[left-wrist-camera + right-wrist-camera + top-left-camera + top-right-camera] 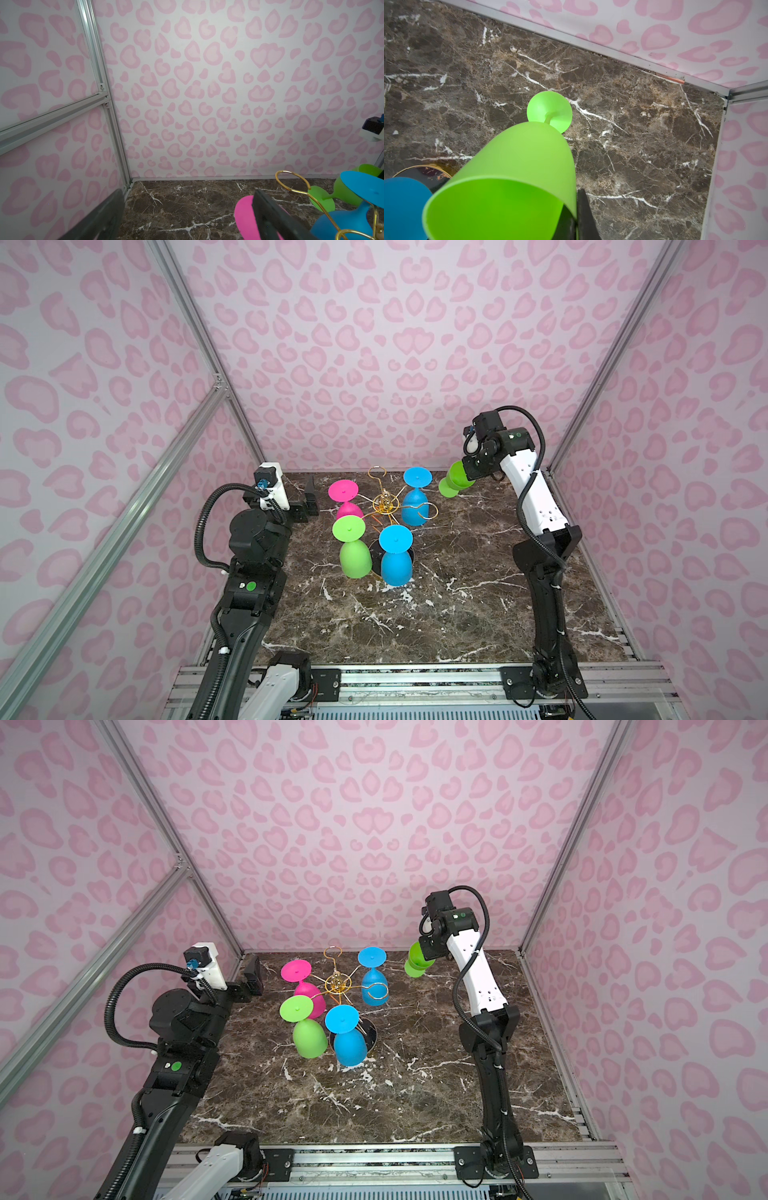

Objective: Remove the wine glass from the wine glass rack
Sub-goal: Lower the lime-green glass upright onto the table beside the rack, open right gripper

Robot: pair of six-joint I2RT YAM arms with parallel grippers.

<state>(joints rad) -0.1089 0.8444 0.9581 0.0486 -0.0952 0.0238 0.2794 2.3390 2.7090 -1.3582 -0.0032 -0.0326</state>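
Item: green wine glass (452, 483), clamped at the bowl by your right gripper (468, 477), clear of the wine glass rack (384, 502) at its two o'clock; lower it foot-first onto the table (457, 593), left gripper (309, 499) spread idle.

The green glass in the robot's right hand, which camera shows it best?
The right wrist view: the green glass is large, with bowl, stem and foot all plain. In both top views it is small, partly hidden by the right hand. The left wrist view catches it at the edge, behind a gold loop.
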